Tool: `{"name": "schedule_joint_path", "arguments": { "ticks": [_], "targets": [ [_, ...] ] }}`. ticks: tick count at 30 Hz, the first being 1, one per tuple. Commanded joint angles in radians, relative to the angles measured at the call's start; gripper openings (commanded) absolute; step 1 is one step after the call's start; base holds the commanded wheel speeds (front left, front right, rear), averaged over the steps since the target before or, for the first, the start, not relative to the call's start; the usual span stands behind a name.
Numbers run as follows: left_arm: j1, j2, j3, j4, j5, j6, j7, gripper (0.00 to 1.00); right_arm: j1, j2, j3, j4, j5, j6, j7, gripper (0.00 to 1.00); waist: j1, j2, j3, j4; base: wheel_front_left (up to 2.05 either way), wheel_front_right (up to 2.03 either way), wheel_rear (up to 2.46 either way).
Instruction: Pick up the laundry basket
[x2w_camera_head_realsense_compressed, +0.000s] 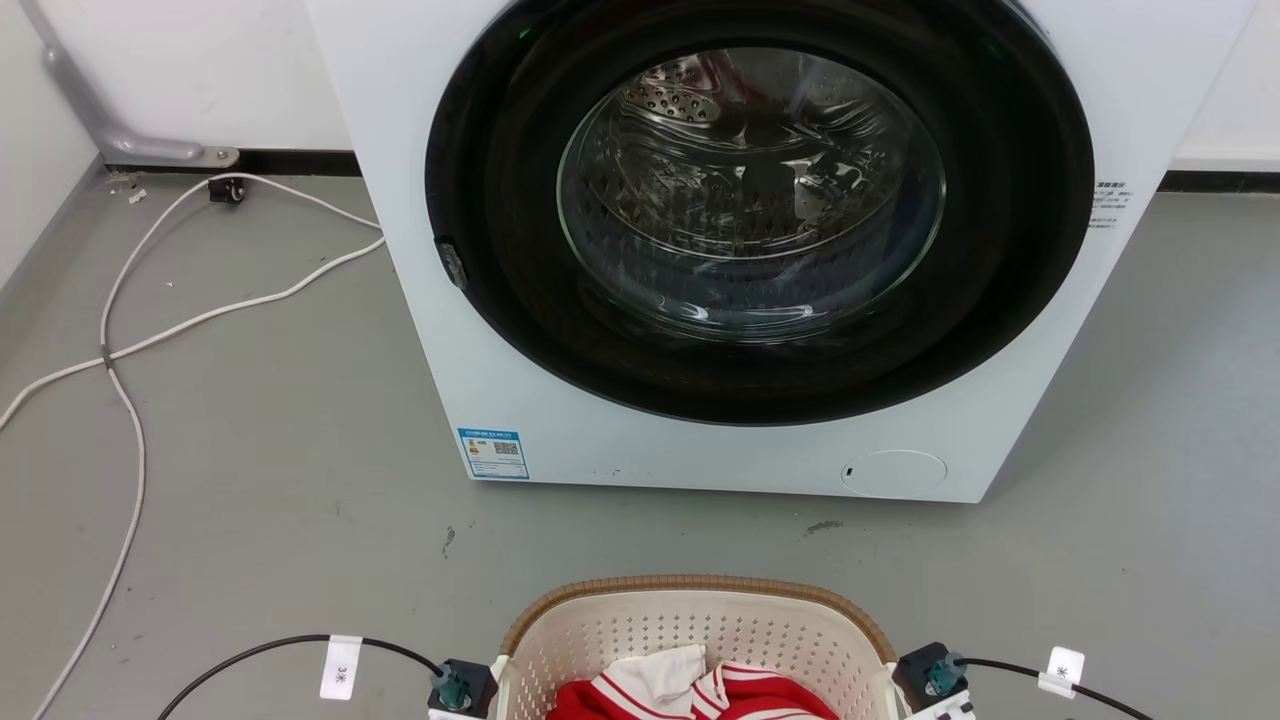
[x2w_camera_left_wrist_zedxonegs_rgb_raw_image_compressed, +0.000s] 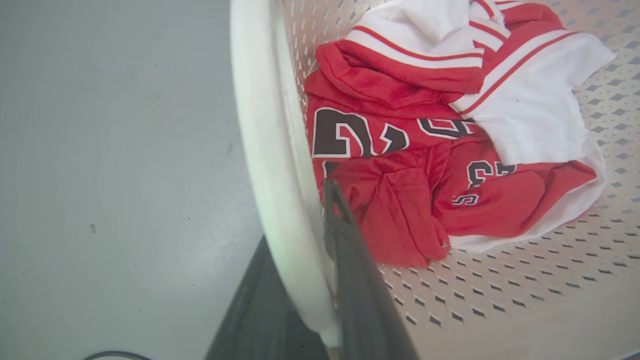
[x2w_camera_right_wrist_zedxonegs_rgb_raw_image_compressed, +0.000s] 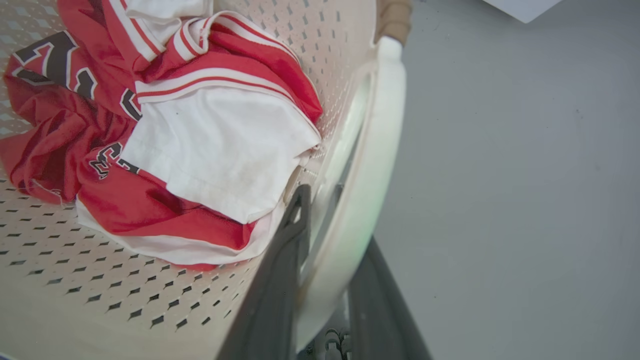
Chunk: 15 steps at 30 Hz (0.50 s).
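Note:
The laundry basket (x2w_camera_head_realsense_compressed: 690, 625) is cream-white and perforated with a brown woven-look rim, at the bottom middle of the head view. It holds a red and white jersey (x2w_camera_left_wrist_zedxonegs_rgb_raw_image_compressed: 400, 165). My left gripper (x2w_camera_left_wrist_zedxonegs_rgb_raw_image_compressed: 300, 215) straddles the basket's white left handle (x2w_camera_left_wrist_zedxonegs_rgb_raw_image_compressed: 265, 150), one dark finger (x2w_camera_left_wrist_zedxonegs_rgb_raw_image_compressed: 350, 260) inside the wall and the other outside, shut on it. My right gripper (x2w_camera_right_wrist_zedxonegs_rgb_raw_image_compressed: 335, 220) grips the white right handle (x2w_camera_right_wrist_zedxonegs_rgb_raw_image_compressed: 370, 165) the same way, with one finger (x2w_camera_right_wrist_zedxonegs_rgb_raw_image_compressed: 285, 260) inside and one outside. Whether the basket's base touches the floor is hidden.
A white front-loading washing machine (x2w_camera_head_realsense_compressed: 720, 250) with its round glass door shut stands just beyond the basket. White cables (x2w_camera_head_realsense_compressed: 130, 330) trail over the grey floor at the left. Black cables run from both wrists along the bottom edge.

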Motion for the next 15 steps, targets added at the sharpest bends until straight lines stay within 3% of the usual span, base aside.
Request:
{"name": "schedule_joint_path", "arguments": {
  "ticks": [1,15],
  "targets": [
    [-0.022,0.008,-0.005,0.001,0.000,-0.001,-0.010,0.00,-0.010,-0.010,0.008,0.003,-0.006,0.001,0.001,0.00,0.0000,0.0000,0.001,0.000,0.00,0.00,0.00],
    [-0.023,0.006,-0.020,0.001,-0.017,-0.001,-0.012,0.00,-0.007,-0.011,0.010,0.003,-0.007,0.002,0.003,0.00,0.0000,0.0000,0.002,-0.001,0.00,0.00,0.00]
  ]
}}
